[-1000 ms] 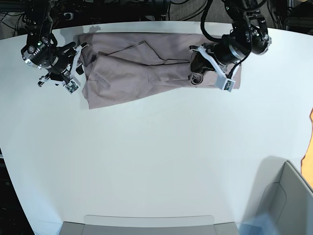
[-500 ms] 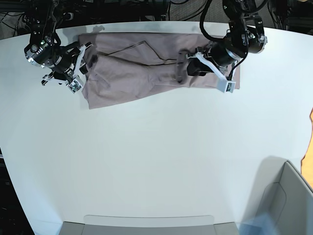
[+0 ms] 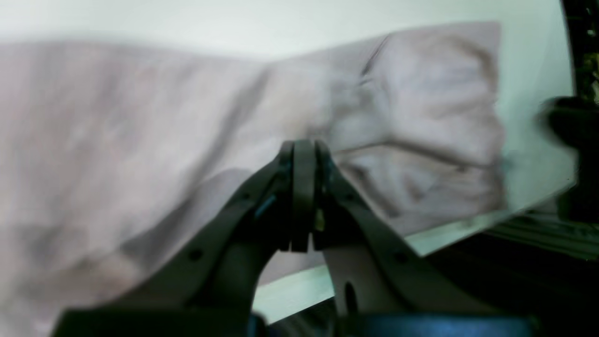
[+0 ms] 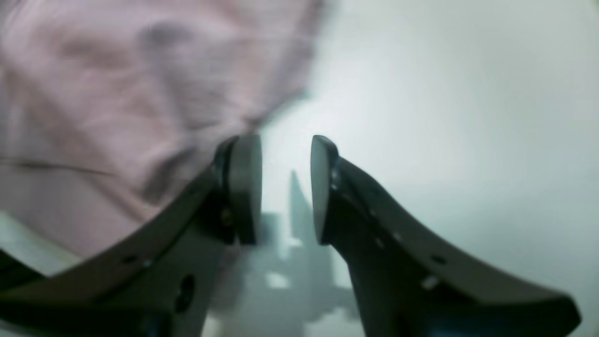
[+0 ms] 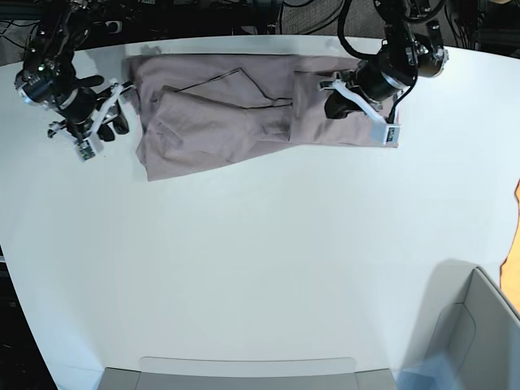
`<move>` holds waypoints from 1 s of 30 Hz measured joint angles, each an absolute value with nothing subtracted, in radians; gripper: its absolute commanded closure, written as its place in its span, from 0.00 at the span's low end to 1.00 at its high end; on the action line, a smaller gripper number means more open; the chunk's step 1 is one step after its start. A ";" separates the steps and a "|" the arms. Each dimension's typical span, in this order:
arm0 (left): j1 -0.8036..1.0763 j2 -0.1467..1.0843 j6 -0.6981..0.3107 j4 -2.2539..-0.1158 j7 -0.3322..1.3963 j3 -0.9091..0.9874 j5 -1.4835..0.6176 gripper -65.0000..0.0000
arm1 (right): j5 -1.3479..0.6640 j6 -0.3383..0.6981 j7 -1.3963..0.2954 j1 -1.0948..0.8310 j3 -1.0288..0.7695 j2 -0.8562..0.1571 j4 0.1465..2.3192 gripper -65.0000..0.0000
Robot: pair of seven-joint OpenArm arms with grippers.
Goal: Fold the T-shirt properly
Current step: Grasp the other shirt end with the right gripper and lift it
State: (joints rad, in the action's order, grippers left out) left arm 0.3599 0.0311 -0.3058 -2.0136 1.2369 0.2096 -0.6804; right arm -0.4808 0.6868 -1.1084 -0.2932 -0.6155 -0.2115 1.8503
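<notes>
No text, label, brand, number or sign can be read in any of the three views.

Soft, matt, wrinkled mauve cloth T-shirt [image 5: 211, 122]

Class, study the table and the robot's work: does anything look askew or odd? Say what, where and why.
The T-shirt looks askew: in the base view its right part is a fairly neat folded block, while the left part flares out, bunched and wrinkled, its lower edge slanting. Nothing looks spilled.
</notes>
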 measured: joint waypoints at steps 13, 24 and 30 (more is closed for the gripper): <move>0.352 0.031 -0.306 -2.014 1.232 0.207 -0.688 1.00 | -0.748 0.686 -1.137 -0.257 -0.576 -0.279 1.490 0.72; 0.354 0.031 -0.306 -2.013 1.232 0.205 -0.684 1.00 | -0.765 0.686 -1.125 -0.217 -0.446 -0.206 1.481 0.72; 0.355 0.031 -0.306 -2.013 1.232 0.204 -0.684 1.00 | -0.768 0.686 -1.124 -0.216 -0.392 -0.171 1.485 0.72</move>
